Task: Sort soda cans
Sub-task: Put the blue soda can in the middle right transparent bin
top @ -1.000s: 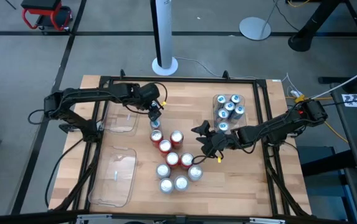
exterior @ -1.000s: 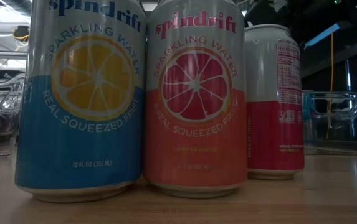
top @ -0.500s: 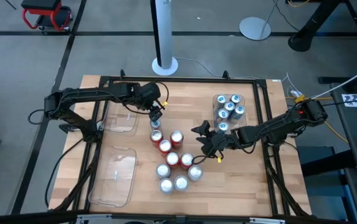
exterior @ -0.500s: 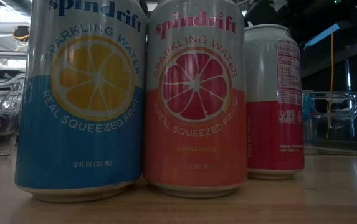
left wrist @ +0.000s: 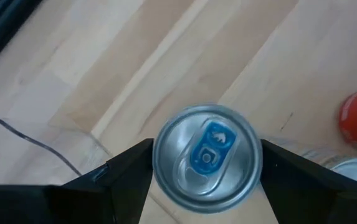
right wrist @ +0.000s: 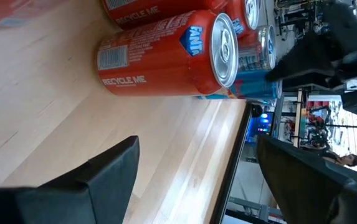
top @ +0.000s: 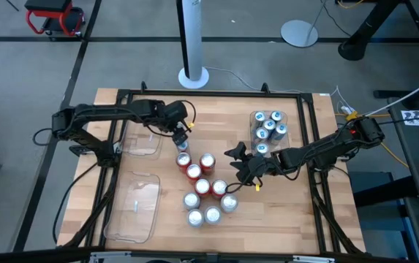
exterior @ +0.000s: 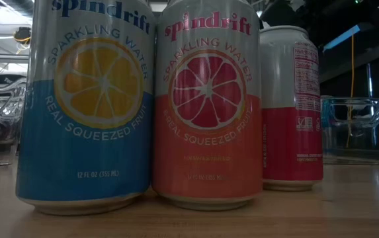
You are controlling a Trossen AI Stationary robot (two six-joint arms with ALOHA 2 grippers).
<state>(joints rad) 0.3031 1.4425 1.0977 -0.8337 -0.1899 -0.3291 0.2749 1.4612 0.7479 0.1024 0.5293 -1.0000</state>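
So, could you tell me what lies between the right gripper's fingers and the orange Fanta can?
Only bare wooden tabletop, as the right wrist view shows: the right gripper stands open, short of the orange Fanta can.

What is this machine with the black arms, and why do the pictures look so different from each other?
It's a robot with two arms at a wooden table, sorting soda cans. One camera looks straight down from above. Another sits on the tabletop, so the cans there look huge. Each arm also carries a tiny camera on its wrist.

The left gripper, like a two-finger hand, is partly open over a can with a blue tab. The right gripper is open and holds nothing; it waits beside the loose cans in the middle. Some blue cans already stand in a clear tray. Two more clear trays sit on the left.
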